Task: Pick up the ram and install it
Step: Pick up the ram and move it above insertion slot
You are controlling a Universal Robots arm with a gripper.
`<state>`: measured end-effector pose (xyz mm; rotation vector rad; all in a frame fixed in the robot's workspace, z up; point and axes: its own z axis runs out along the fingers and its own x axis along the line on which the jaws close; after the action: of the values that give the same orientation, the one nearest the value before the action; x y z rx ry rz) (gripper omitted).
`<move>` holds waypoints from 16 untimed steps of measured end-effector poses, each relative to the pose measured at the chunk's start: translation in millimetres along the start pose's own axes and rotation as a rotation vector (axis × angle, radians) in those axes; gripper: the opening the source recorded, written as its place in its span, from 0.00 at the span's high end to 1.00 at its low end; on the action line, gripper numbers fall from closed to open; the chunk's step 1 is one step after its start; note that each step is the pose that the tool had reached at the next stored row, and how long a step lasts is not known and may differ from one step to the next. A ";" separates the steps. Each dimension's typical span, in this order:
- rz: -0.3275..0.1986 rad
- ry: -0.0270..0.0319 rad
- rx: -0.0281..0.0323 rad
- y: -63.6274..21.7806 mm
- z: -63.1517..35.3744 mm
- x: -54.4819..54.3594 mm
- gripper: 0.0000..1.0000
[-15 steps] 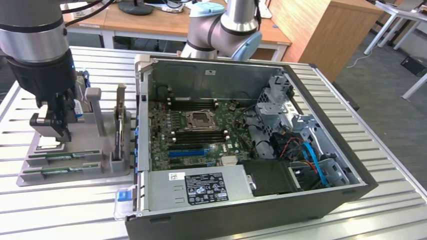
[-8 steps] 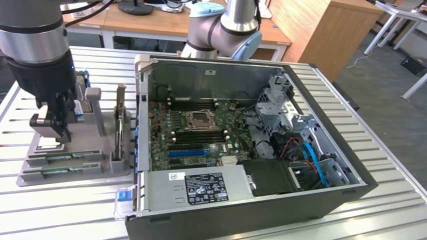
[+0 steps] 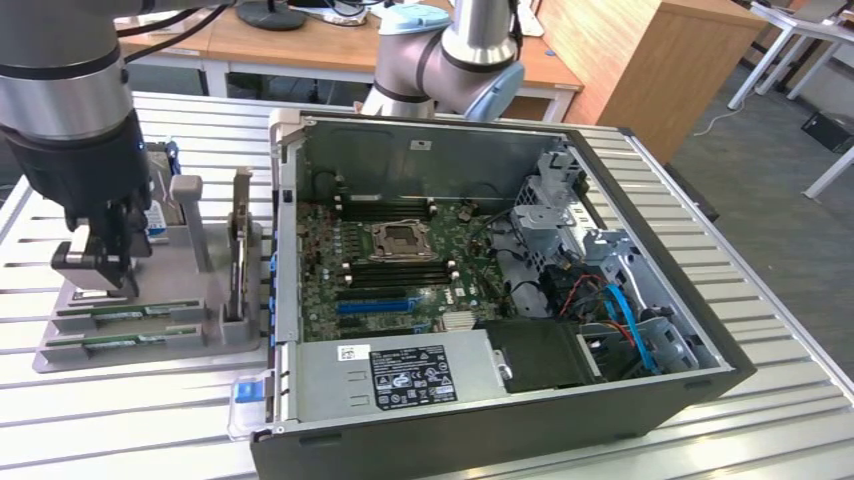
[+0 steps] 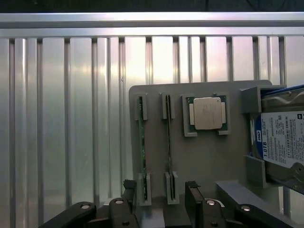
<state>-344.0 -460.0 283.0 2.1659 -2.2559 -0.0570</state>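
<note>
— Gripper point(image 4: 161, 194) status?
— Jaws wide apart, nothing held. You're hovering over one end of the grey tray point(image 4: 204, 164). One ram stick point(image 4: 141, 137) and its twin point(image 4: 168, 137) sit on edge in their holders, untouched.
— Which one's lined up?
— Can't tell; both fall between the fingers point(image 4: 129, 187). So it's the pick step, pre-grasp only. IMO a clean grab calls for centring on one stick (not two) and pinching its flat faces. Further along the tray: CPU point(image 4: 208, 114), then hard drive point(image 4: 285, 142). PC case point(image 3: 441, 160) sits right beside it, to the exterior view's right, mobo point(image 3: 327, 285) exposed.
</note>
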 end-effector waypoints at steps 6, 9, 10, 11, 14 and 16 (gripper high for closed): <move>0.000 0.0000 -0.0001 -0.2 -0.2 7.0 0.47; 0.000 0.0001 -0.0001 -0.3 -0.2 7.1 0.47; 0.000 0.0000 0.0000 -0.3 -0.1 7.0 0.47; 0.000 -0.0001 0.0001 -0.3 0.8 7.1 0.47; 0.000 0.0001 0.0000 -0.5 6.0 7.2 0.47; 0.000 0.0000 0.0001 -1.0 24.2 7.5 0.47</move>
<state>-344.1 -467.1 258.6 2.1660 -2.2558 -0.0568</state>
